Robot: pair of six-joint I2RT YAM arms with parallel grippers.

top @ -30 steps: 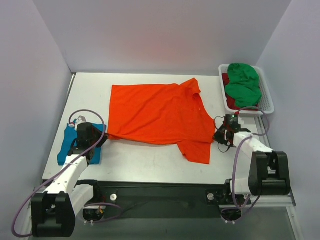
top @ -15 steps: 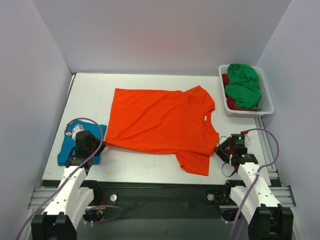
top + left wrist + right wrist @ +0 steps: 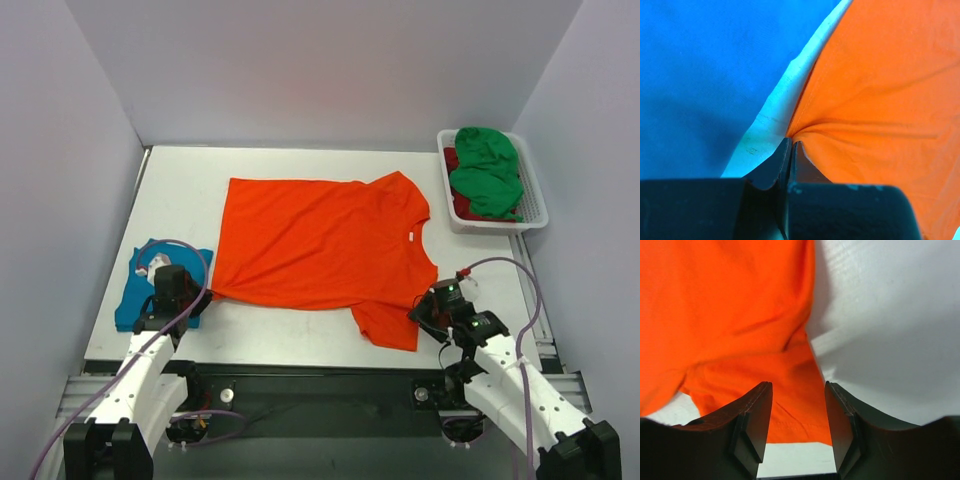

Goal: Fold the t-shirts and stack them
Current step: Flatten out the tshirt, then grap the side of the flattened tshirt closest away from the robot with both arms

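1. Orange shirt [image 3: 320, 240] lies spread flat in the middle of the table [image 3: 280, 335]. Its collar points right, its hem left, and only light creases show.
2. The left gripper [image 3: 790, 150] is clamped tight on the near hem corner, and the cloth puckers into its fingertips. It sits over the edge of the folded teal shirt [image 3: 130, 300] at the table's near left.
3. The right gripper [image 3: 797, 405] has its jaws well apart and nothing in them. It hovers low over the near sleeve [image 3: 390, 322], and orange cloth shows between the fingers.
4. The step in hand looks like the first fold of the orange shirt, with the sleeve as the next hold.
5. To do it well, the right gripper should come straight down so one finger slides under the sleeve's outer edge. It should close on the cloth alone, without scraping the table.
6. The left pinch serves as an anchor. A gentle pull away from it would take the slack out of the near edge before folding.
7. The two holds should then lift and carry together. Otherwise the edge may sag and the fold land crooked.
8. The left corner should be lifted clear of the teal shirt, so that the finished piece is not dragged.
9. A green shirt [image 3: 487, 170] and a dark red shirt [image 3: 451, 160] wait in the basket [image 3: 540, 205] at the far right, so much of the task remains.
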